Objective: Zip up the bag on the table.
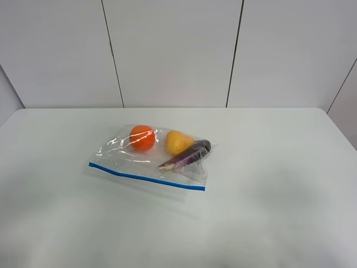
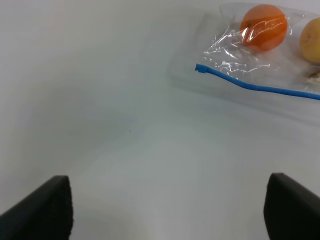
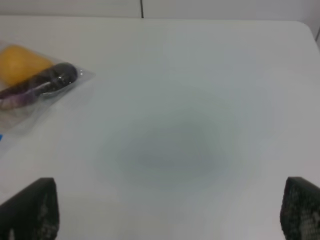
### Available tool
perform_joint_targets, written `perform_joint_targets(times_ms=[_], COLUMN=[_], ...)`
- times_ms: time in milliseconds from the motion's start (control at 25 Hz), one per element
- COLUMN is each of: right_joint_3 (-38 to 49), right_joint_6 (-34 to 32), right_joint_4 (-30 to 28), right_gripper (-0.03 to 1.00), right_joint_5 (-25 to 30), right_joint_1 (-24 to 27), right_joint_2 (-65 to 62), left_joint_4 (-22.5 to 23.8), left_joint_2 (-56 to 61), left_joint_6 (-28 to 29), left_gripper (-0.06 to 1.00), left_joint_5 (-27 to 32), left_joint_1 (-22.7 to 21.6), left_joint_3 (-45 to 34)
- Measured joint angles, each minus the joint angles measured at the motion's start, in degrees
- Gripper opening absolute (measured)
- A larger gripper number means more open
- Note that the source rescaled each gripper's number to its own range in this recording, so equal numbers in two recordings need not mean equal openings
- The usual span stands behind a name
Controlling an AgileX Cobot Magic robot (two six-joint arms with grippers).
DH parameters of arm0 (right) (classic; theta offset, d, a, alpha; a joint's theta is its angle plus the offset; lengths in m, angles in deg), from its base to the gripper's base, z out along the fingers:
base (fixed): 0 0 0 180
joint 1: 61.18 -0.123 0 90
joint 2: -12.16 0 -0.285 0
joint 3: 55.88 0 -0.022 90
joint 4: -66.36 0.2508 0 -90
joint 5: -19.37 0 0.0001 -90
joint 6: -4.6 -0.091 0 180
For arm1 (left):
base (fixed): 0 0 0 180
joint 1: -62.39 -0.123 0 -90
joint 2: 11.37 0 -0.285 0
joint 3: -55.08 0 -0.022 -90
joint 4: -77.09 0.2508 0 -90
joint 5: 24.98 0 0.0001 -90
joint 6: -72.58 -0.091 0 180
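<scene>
The bag (image 1: 150, 159) lies flat on the table (image 1: 268, 190), a little left of centre. Its blue zip strip (image 1: 146, 176) runs along the near edge. Inside are an orange fruit (image 1: 142, 137), a yellow one (image 1: 177, 142) and a purple eggplant (image 1: 189, 154). Neither arm shows in the high view. In the left wrist view my left gripper (image 2: 167, 215) is open above bare table, short of the bag (image 2: 240, 55) and the zip strip's end (image 2: 200, 68). My right gripper (image 3: 170, 215) is open too, with the bag (image 3: 30, 85) off to one side.
White wall panels (image 1: 173, 50) stand behind the table's far edge. The table's rounded far right corner (image 3: 305, 25) shows in the right wrist view. Nothing but the bag lies on the tabletop.
</scene>
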Motion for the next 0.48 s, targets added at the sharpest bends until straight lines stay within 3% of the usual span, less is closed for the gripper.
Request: perform_joint_targets(times_ms=[480], right_joint_3=[0.0], right_joint_6=[-0.1], right_joint_4=[0.5], right_gripper=[1.0], right_joint_5=[0.0], right_joint_1=[0.7], right_joint_2=[0.0], left_joint_4=[0.0], left_joint_2=[0.0], left_joint_6=[0.0], left_gripper=[1.0], left_joint_5=[0.0], left_joint_1=[0.0], left_joint_3=[0.0])
